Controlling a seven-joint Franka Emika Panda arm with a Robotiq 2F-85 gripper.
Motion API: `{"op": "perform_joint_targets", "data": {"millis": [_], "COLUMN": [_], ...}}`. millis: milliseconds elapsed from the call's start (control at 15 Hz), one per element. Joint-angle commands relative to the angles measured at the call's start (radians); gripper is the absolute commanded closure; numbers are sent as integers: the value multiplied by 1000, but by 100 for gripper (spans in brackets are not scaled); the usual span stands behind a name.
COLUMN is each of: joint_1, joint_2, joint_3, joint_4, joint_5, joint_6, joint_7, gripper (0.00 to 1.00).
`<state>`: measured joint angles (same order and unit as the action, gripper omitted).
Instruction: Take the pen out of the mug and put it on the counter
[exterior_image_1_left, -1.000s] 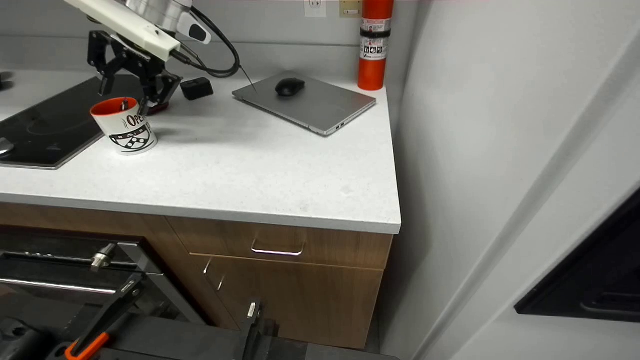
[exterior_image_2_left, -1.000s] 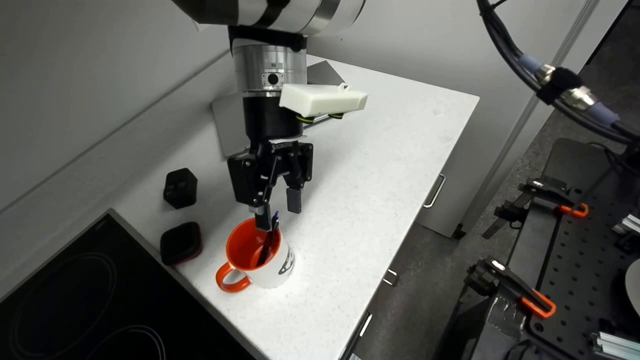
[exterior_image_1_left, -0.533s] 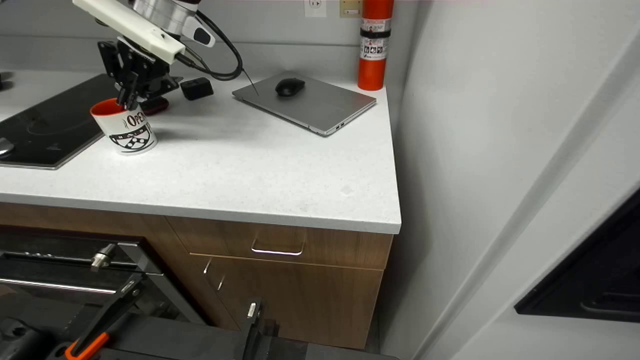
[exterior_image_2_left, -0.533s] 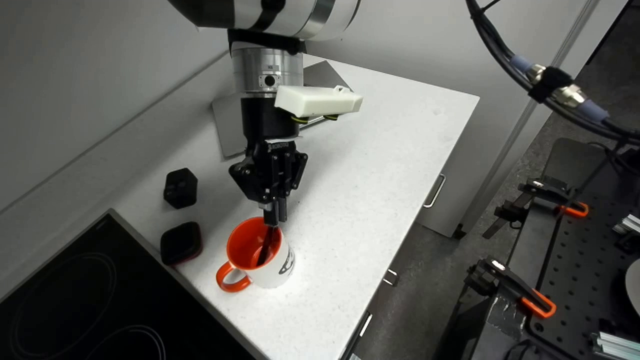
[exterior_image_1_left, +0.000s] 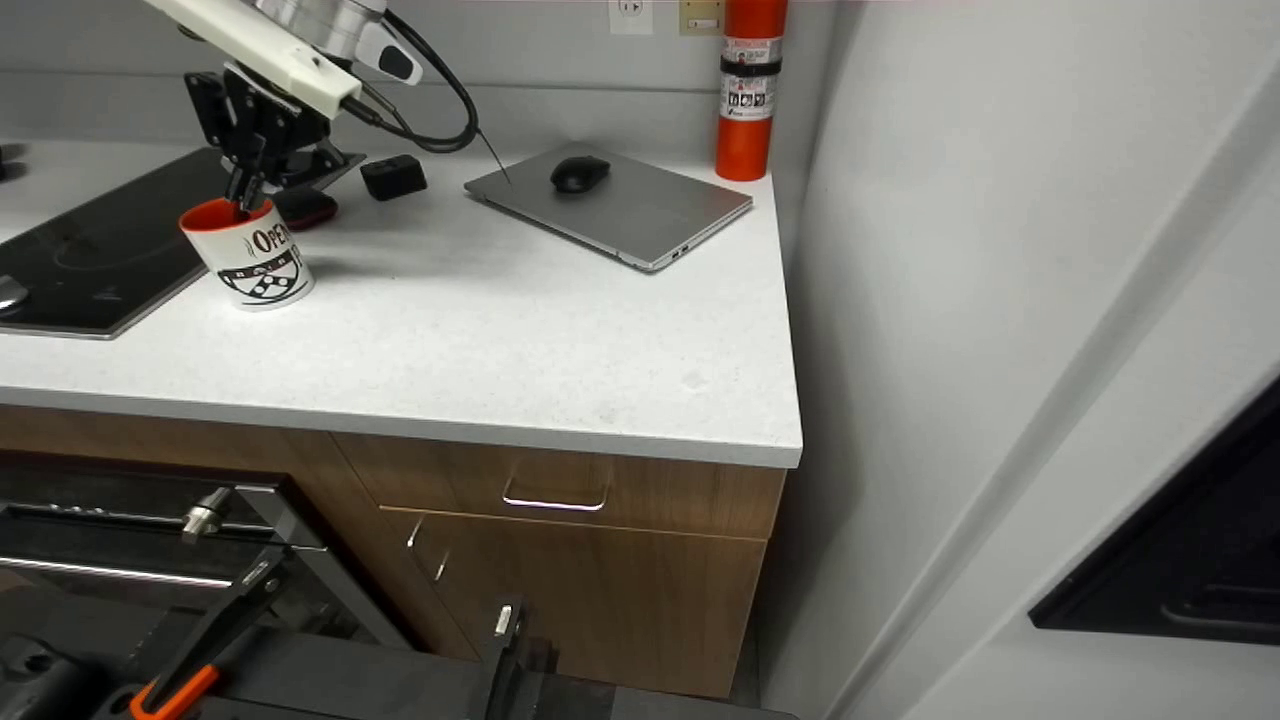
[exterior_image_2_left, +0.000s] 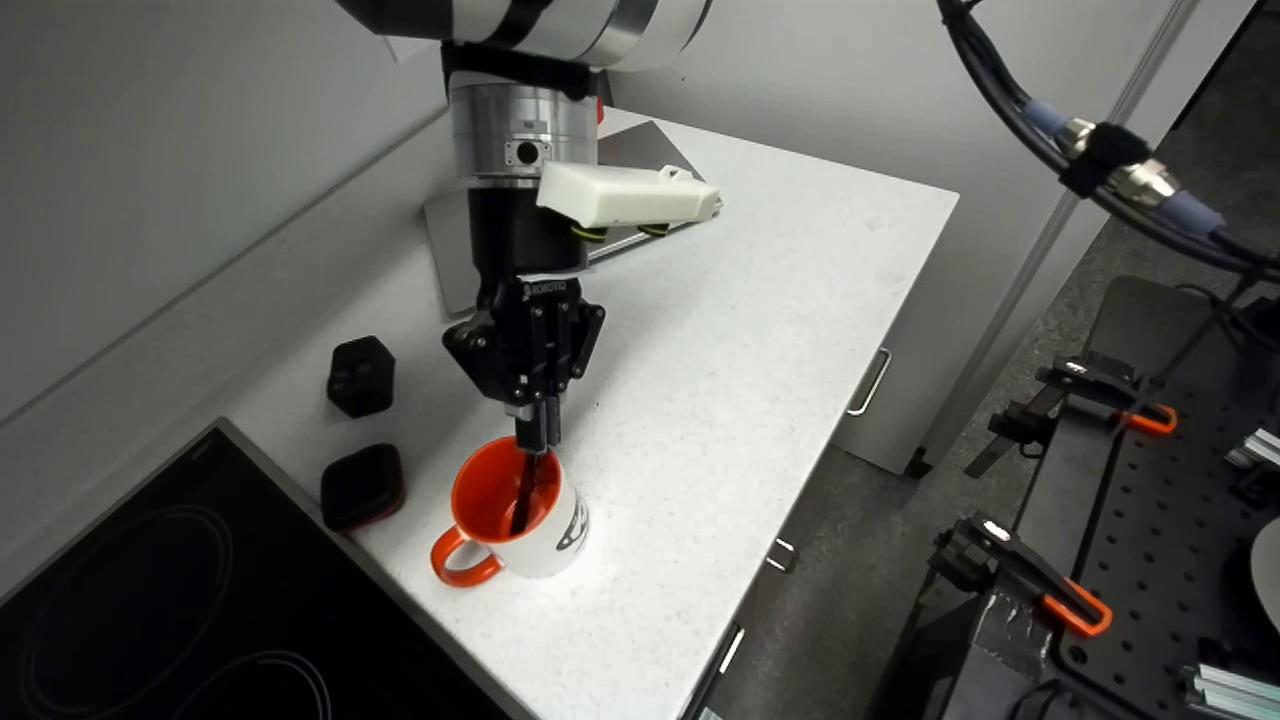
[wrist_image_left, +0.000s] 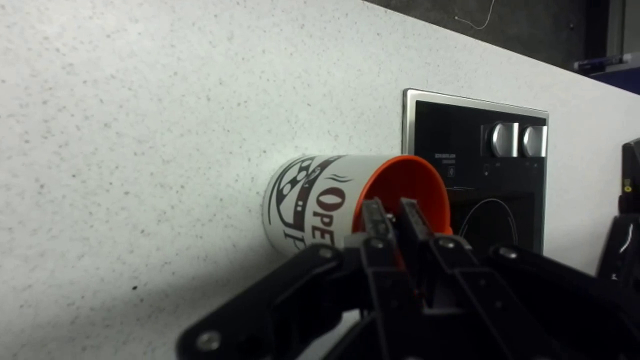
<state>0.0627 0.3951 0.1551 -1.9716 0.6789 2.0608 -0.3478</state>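
Observation:
The white mug (exterior_image_1_left: 265, 265) with a red inside stands on the white counter (exterior_image_1_left: 500, 350) beside the cooktop. Leaning in it is the dark, slim pen (exterior_image_2_left: 524, 495), its lower part visible against the red interior in an exterior view. My gripper (exterior_image_2_left: 538, 435) points down over the mug's rim, with its jaws closed around the pen's upper end, which the fingers mostly hide. In the wrist view, the fingertips (wrist_image_left: 376, 220) cover part of the mug's mouth, and only a narrow gap with a small shiny bit of the pen shows between them.
A black cooktop (exterior_image_2_left: 130, 590) lies next to the mug. Behind it are a black-and-red case (exterior_image_2_left: 362, 487) and a black block (exterior_image_2_left: 361, 376). A grey laptop (exterior_image_1_left: 650, 215) carries a black mouse (exterior_image_1_left: 580, 174). A red extinguisher (exterior_image_1_left: 745, 130) stands at the back corner.
The jaws have gone from open beside the pen to shut on its top. Since half a second ago the gripper has risen slightly, and the pen has shifted a little with it. The mug has hardly moved.

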Motion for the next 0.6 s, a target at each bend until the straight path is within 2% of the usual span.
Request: {"op": "perform_joint_targets", "data": {"millis": [0,267,533], "joint_1": [-14,-12,-10], "joint_2": [-122,-288,-455], "joint_3": [22,15,-20], "joint_4": [-91,-227,-376], "joint_5": [35,67,183], "joint_6": [12,58,125], "joint_7": [-46,-103,-188], "gripper": [97,97,97]}}
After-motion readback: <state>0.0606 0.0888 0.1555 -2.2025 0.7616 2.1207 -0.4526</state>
